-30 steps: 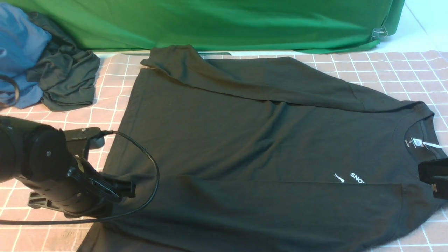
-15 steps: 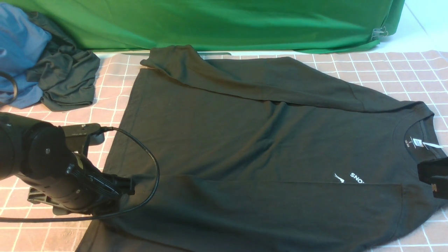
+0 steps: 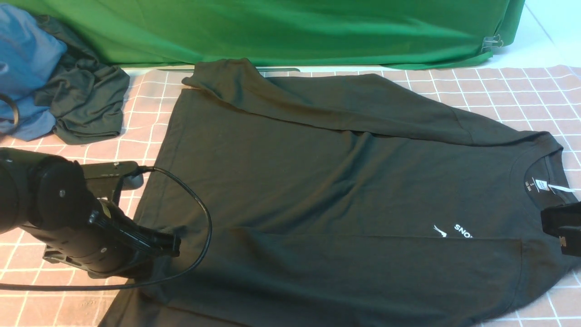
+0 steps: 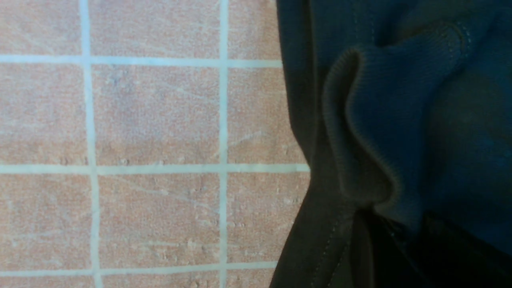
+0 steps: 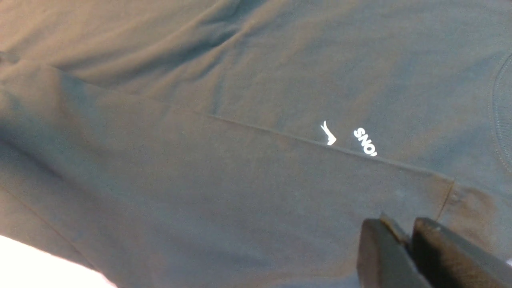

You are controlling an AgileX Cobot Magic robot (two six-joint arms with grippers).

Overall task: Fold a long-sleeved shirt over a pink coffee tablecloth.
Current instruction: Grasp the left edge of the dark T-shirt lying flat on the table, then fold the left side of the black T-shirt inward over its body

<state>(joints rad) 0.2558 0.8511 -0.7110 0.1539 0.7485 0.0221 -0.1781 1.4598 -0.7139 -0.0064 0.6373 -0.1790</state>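
A plain green fabric hangs behind a table spread with the pink coffee tablecloth, whose white grid shows on all sides of the long-sleeved shirt. The shirt lies chest up across the middle of the table, collar and white neck tag toward the robot's right, hem toward its left. Both sleeves are laid in over the body, the nearer one part-covering the chest lettering. A smaller dark garment sits bunched with blue cloth at the far left, well apart. The left gripper rests at the hem end, where the left wrist view shows the ribbed cuff puckered up beside the hem seam. Its jaws are closing on the cloth there. The right gripper hovers well above the near shoulder, its fingers part open with no cloth between them. The knit looks light, soft and limp. It should sag and crease wherever it is unsupported and drag on the tablecloth rather than slide. The likely best holds are the doubled edges at hem, cuff and shoulder seam, taken as a pair so the fold lifts evenly.
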